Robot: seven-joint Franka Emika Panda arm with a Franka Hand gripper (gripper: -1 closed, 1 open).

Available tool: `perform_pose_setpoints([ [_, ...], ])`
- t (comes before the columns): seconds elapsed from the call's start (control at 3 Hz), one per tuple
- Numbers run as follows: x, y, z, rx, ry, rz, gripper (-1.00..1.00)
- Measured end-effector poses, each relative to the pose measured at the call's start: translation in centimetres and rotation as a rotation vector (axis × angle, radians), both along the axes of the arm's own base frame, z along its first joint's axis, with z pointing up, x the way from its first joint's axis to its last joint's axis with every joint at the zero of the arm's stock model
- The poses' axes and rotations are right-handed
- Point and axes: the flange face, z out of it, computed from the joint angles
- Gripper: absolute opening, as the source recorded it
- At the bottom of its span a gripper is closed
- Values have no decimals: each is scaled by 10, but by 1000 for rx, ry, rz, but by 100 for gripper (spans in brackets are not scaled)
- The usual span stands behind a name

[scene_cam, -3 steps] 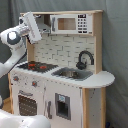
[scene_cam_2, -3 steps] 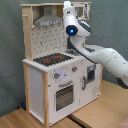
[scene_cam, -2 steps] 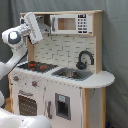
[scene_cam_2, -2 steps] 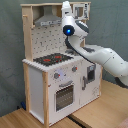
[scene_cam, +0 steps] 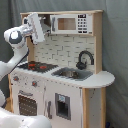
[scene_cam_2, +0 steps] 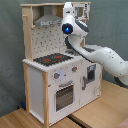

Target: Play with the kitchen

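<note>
While the gripper [scene_cam: 36, 25] hovers by the hood [scene_cam_2: 46, 20] (whether its jaws are parted, I cannot tell), the kitchen [scene_cam: 75, 80] stands upright: rigid, probably heavy, best worked by knobs [scene_cam_2: 57, 76] or oven handle [scene_cam_2: 65, 85].

A grey curtain [scene_cam: 114, 60] hung behind in both exterior views. The wooden floor [scene_cam_2: 30, 117] was light brown.
</note>
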Motion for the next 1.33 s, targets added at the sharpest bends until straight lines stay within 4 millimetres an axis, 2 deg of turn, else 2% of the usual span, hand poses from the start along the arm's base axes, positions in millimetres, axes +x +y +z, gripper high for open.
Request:
perform_pose_setpoints([
  [0.33,14,10,-12,-10,26,-25,-100],
  [0.67,36,8,-10,-41,21,-35,-100],
  [1.0,39,-22,9,-2,4,-139,-100],
  [1.33,22,-41,23,46,0,-230,-100],
])
